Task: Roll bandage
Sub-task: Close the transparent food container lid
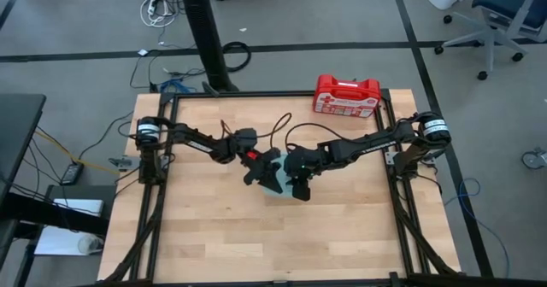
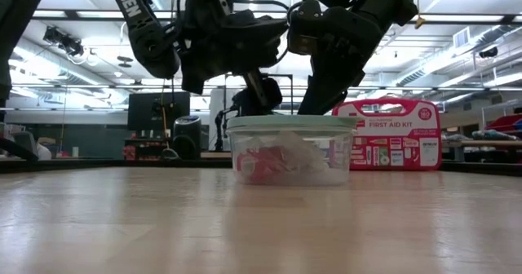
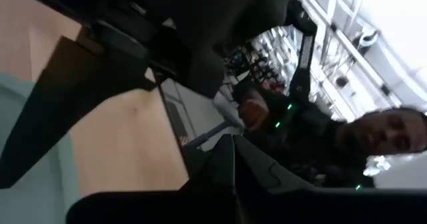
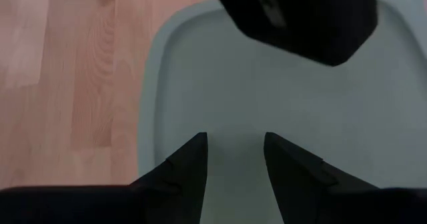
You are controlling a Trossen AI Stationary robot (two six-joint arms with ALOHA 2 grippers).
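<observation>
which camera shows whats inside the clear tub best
The low view: it looks through the tub's clear wall at red and white material inside. The high view shows little of the tub under both arms, the right wrist view only its pale green lid, the left wrist view a pale green edge.

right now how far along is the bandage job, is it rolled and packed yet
Looks near the end. Red fabric, likely the bandage, lies inside the clear container, and the pale green lid sits on top. In hand: both grippers hover over the lid, the right gripper with fingers apart. Left: possibly pressing the lid shut; whether it is sealed is unclear.
</observation>
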